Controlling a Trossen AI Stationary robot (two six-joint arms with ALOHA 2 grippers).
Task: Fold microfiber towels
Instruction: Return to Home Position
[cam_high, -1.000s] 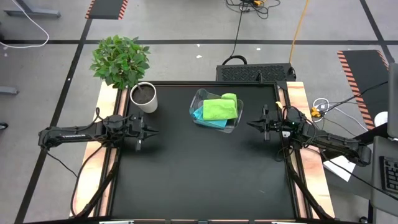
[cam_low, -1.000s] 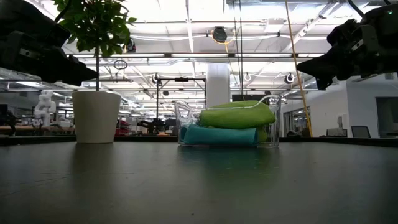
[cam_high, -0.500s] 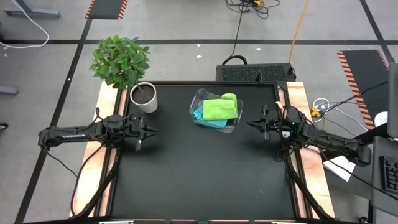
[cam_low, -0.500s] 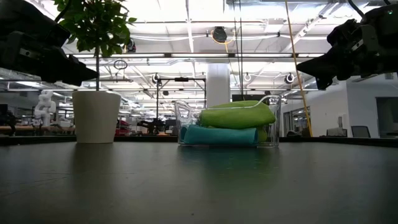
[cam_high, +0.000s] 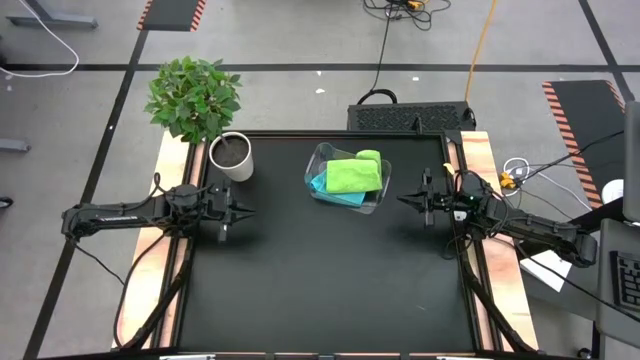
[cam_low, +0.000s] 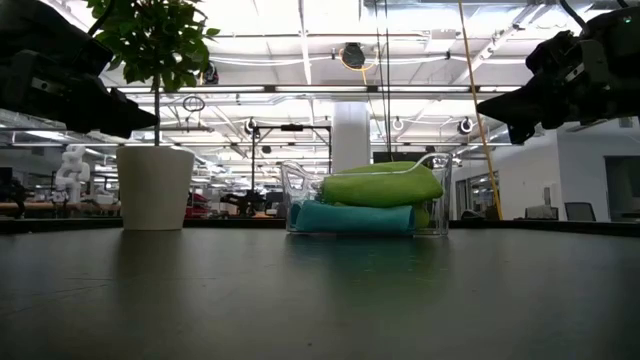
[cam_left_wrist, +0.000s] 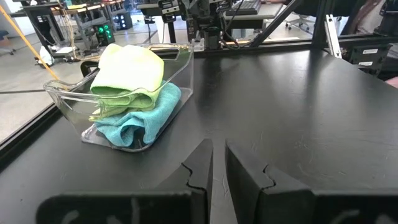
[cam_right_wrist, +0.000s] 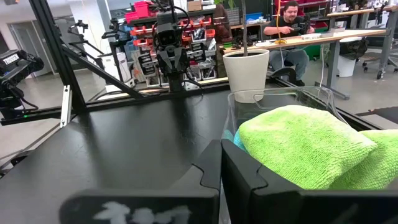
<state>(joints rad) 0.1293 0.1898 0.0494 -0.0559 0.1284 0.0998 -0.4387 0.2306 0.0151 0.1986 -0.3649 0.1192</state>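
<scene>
A clear plastic bin (cam_high: 374, 199) stands at the table's far middle and holds the folded microfiber towels. The bright green one (cam_high: 352, 175) lies on top, a pale yellow-green one (cam_high: 369, 156) behind it, and a turquoise one (cam_high: 320, 184) underneath. My left gripper (cam_high: 250, 210) hovers over the table's left side, pointing right, its fingers a narrow gap apart with nothing between them (cam_left_wrist: 217, 149). My right gripper (cam_high: 402, 199) hovers just right of the bin, pointing left, shut (cam_right_wrist: 220, 149). Neither touches the bin or the towels.
A white pot (cam_high: 231, 156) with a leafy plant (cam_high: 193, 97) stands at the table's far left corner, left of the bin. A black box (cam_high: 410, 117) sits beyond the far edge. The black tabletop (cam_high: 330, 280) stretches from the bin to the near edge.
</scene>
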